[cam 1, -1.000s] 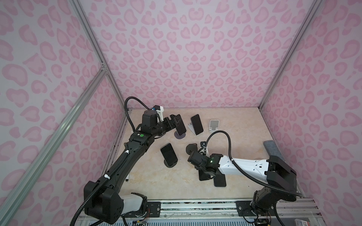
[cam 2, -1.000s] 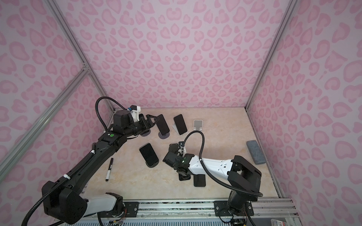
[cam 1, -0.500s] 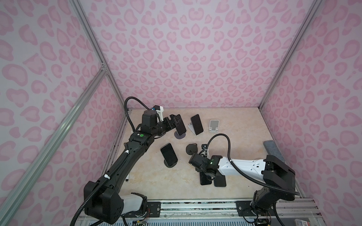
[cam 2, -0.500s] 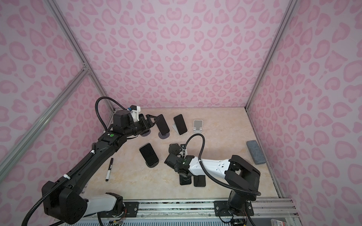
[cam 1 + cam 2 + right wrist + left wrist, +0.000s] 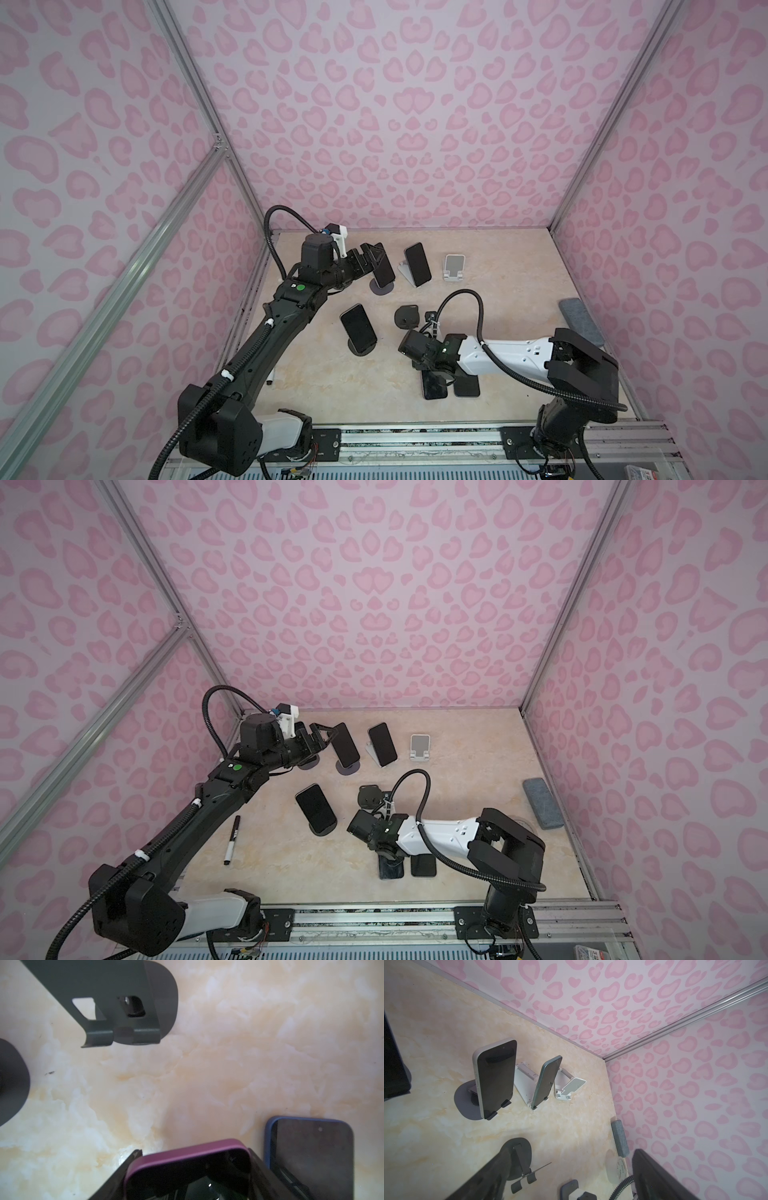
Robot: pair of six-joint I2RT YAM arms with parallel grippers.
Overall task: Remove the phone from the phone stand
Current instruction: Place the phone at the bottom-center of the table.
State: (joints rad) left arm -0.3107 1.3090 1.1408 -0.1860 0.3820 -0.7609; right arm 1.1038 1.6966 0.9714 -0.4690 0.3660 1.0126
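Two fingers of the right gripper (image 5: 194, 1154) clamp the purple-cased phone (image 5: 187, 1147) just on the robot's side of the empty dark stand (image 5: 124, 1001), with a blue-cased phone (image 5: 307, 1157) alongside. Beyond that stand the left gripper (image 5: 370, 259), jaws apart, hovers beside a white-edged phone (image 5: 496, 1082) propped on its round grey stand (image 5: 467, 1101). The print on a round label (image 5: 617, 1169) is too small to read.

A blue-cased phone (image 5: 311, 1157) lies flat on the marbled table (image 5: 249, 1043), just beside the right gripper (image 5: 193, 1152), which clamps a purple phone (image 5: 166, 1157). A dark stand (image 5: 124, 1001) stands ahead.
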